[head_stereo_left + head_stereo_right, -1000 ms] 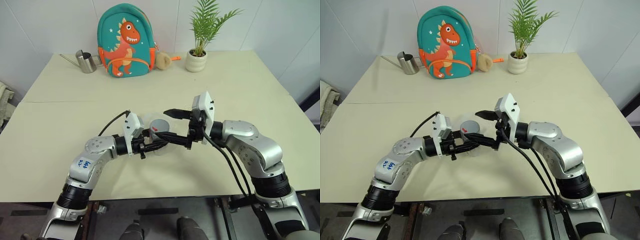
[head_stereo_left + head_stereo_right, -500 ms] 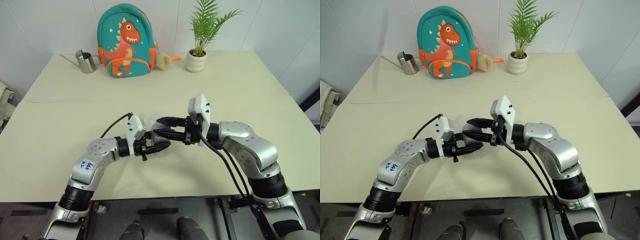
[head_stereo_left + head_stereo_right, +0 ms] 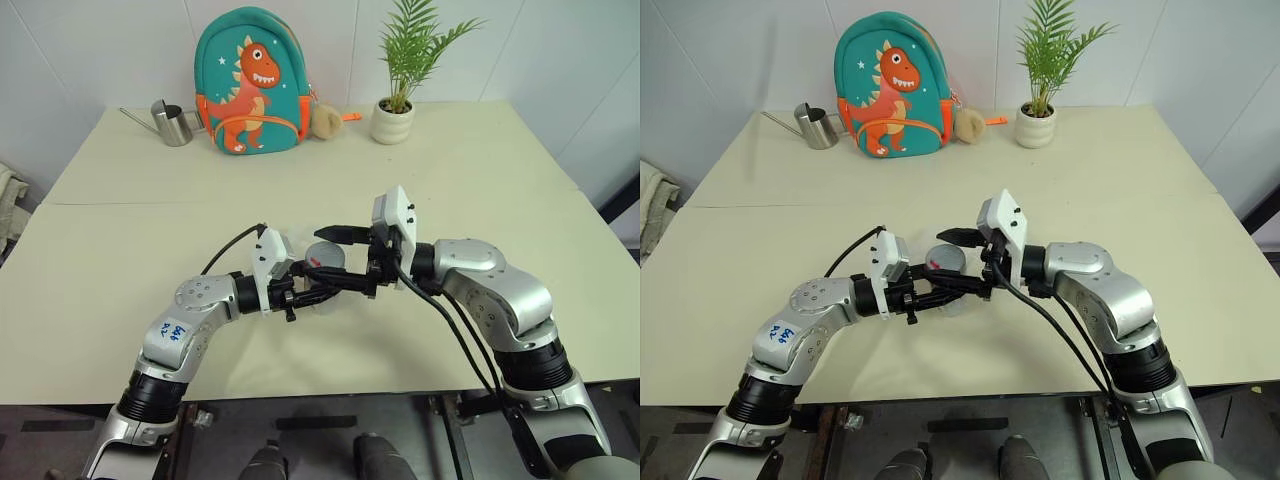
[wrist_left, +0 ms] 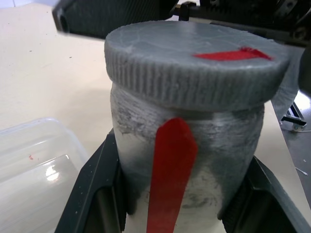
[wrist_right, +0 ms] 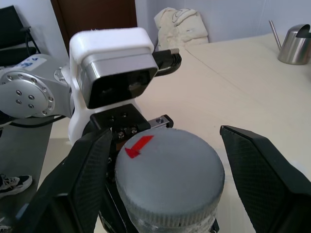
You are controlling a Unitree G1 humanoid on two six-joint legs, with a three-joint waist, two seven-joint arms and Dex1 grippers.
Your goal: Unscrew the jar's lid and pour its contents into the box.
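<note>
Gripping jar: the left gripper (image 4: 170,213) has its two black fingers clamped on opposite sides of the jar (image 4: 187,160), held upright above the table (image 3: 150,230) near its front middle.
Jar body: cylindrical, walls frosted and scuffed grey, a glossy red stripe running down the side.
Lid: the lid (image 5: 167,170) is still seated on the jar's mouth (a flat round cap, matte grey, with fine vertical ribbing around its edge and a red arrow mark on top).
Right gripper: the right gripper (image 5: 167,165) is released, its broad black fingers (image 5: 265,170) standing apart on either side of the lid, clear gaps visible between pads and cap.
Box: the box (image 4: 36,170) is clear, glossy plastic with rounded corners, lying on the table just beside and below the held jar.
Table surface: smooth, pale cream, matte.
Background: a teal dinosaur backpack (image 3: 250,80), a steel watering can (image 3: 172,122) and a potted plant (image 3: 395,110) at the far edge.
</note>
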